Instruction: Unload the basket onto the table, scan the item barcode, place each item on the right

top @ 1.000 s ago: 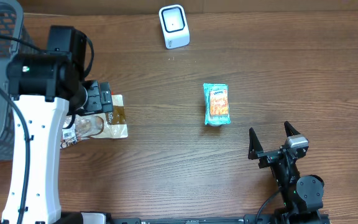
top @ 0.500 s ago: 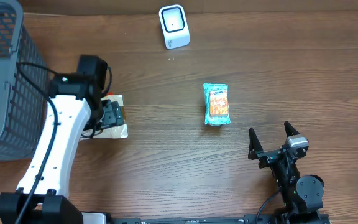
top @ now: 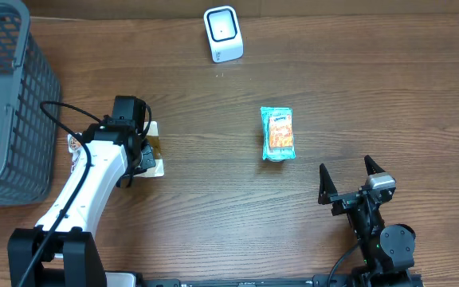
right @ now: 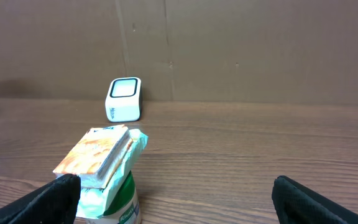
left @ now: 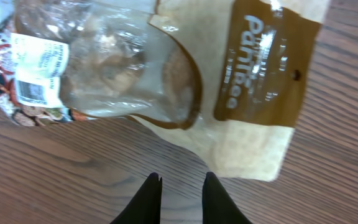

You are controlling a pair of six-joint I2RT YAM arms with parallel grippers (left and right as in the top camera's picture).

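Overhead view, left to right: grey mesh basket [top: 6, 104] at the far left edge of the wooden surface [top: 389, 80]. Just right of it the left arm is laid low over the pouch [top: 155, 147], most of which is covered. A second ago the arm was raised and the pouch's clear half was exposed; the pouch itself has not been moved.

Left pincer [left: 182, 190] has been drawn from wide apart to almost together. In the left wrist view a narrow gap of bare wood is seen between the tips, nothing is grasped, and the pouch edge lies just beyond them, apart.

Scanner [top: 223, 33] at the top centre, teal snack pack [top: 277, 134] mid-surface, well apart from the pouch; neither has been shifted.

Right pincer [top: 346, 166] is parked lower right, released, fingers spread wide, unchanged.

Only the left wrist view shows the white printed label [left: 37, 84] on the pouch's clear end and the lettering on the brown band [left: 263, 62]. Only the right wrist view shows the teal pack side-on with the scanner behind it.
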